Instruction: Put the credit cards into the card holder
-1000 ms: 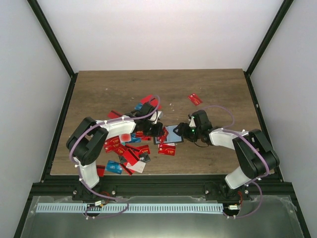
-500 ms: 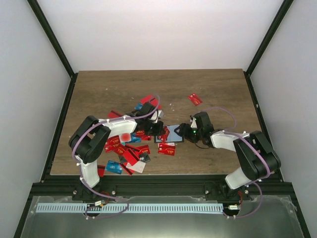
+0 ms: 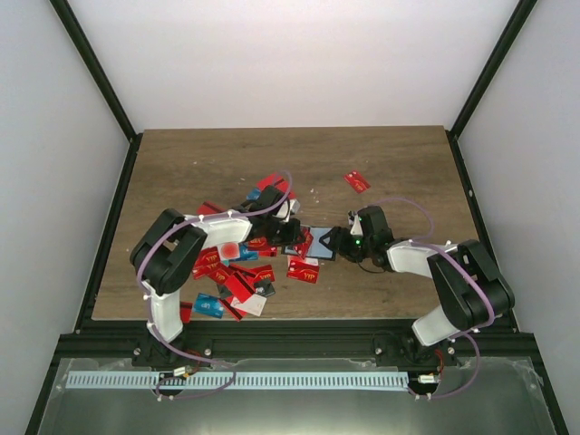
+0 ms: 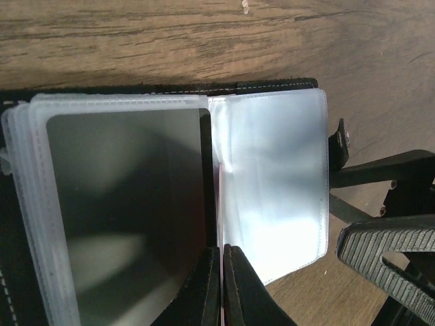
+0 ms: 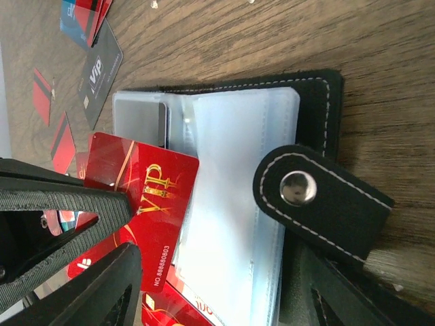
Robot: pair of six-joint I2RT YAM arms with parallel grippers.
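**Black fold-over leather card holder laid open on the brown wooden desk, between the two grippers.**

The jaws of the left gripper are shut tight, with their tips set at the fold between the holder's clear plastic sleeves. Whether a sleeve is pinched cannot be told. The jaws of the right gripper are held apart. A red plastic VIP card is held between the left gripper's fingers, one corner overlapping the sleeve edge. The black snap strap is folded outward. Other red and blue credit cards are scattered left of the holder, around the left arm.
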